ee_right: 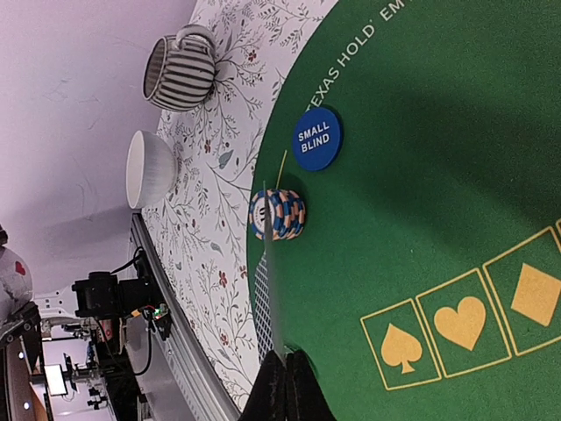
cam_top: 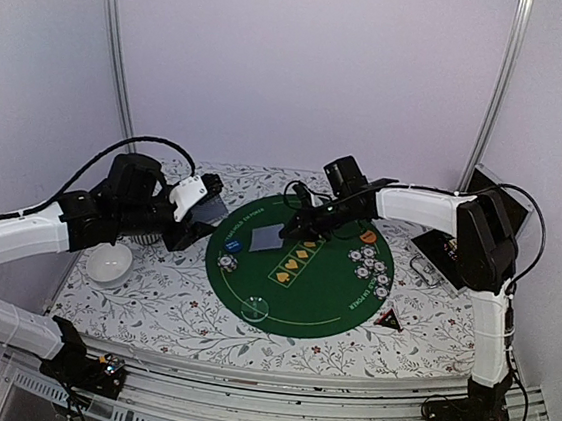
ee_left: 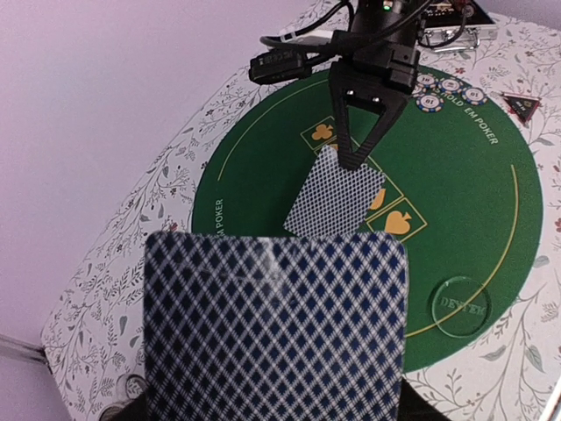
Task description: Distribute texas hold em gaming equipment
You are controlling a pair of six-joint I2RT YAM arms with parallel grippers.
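- The green mat (ee_left: 473, 202) is only partly dressed. A single card (ee_left: 337, 203) is pinched by its upper edge in the narrowly closed right gripper (ee_left: 353, 158). It is held over the suit boxes at the middle of the frame and is not yet laid flat.
- A card pack (ee_left: 276, 324) is held upright by the left gripper (cam_top: 199, 224) and fills the lower centre of the left wrist view. The fingers are hidden behind it, so the grasp is judged closed on the pack. Its thickness cannot be told.
- One chip stack (ee_right: 277, 215) and the blue small-blind button (ee_right: 316, 139) are already set at the mat's edge, just beside each other.
- An orange button (cam_top: 368, 237) and a chip cluster (cam_top: 371, 265) are gathered on the right side of the mat. The cluster is judged still to be shared out.
- A clear disc (ee_left: 458, 305) is lying at the lower left of the mat.
- No dealt cards are seen lying flat, so most of the dealing is judged to remain.
- The white bowl (ee_right: 151, 167), at the left of the right wrist view, appears empty from above.
- The striped mug (ee_right: 180, 73) is standing upright at the upper left. Its inside is too dark to be read.
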